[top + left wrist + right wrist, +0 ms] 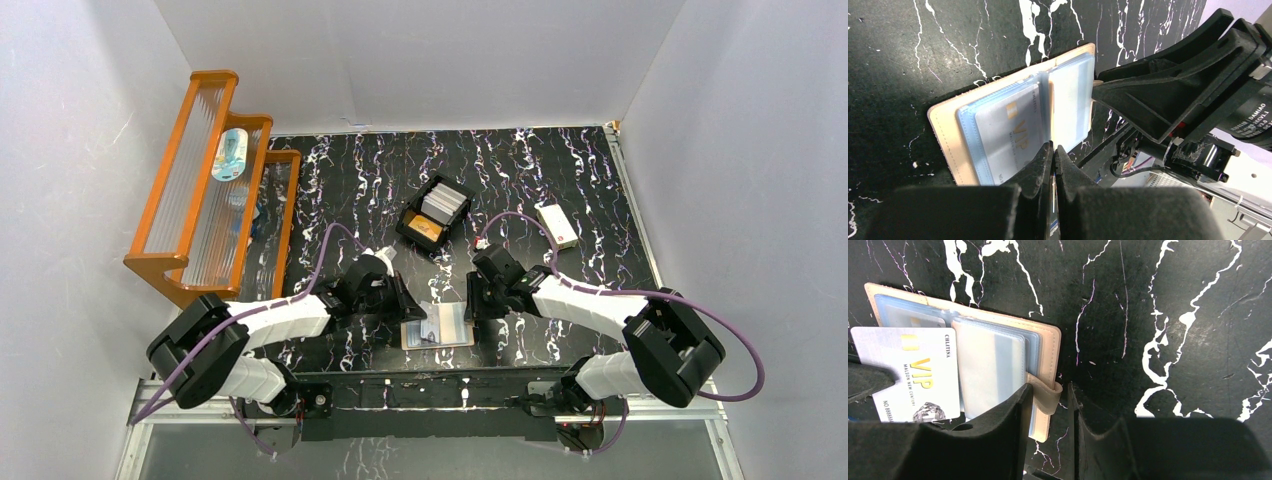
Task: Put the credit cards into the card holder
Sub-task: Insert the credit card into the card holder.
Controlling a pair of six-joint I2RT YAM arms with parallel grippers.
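The tan card holder (437,326) lies open on the black marbled table near the front edge, its clear sleeves (990,367) facing up. A whitish-grey credit card (908,370) with gold "VIP" lettering lies over the holder's left half. My left gripper (1053,150) is shut on that card's near edge, which shows as a thin line between the fingers. My right gripper (1049,390) stands open astride the holder's snap tab (1047,396); one finger rests at the sleeves' edge, the other is just clear of the tab. More credit cards (444,199) sit farther back.
A black divided tray (414,232) at mid-table holds a stack of whitish cards and an orange-gold one (427,228). A white box with a red mark (555,225) lies to its right. An orange stepped rack (205,180) stands at the left wall.
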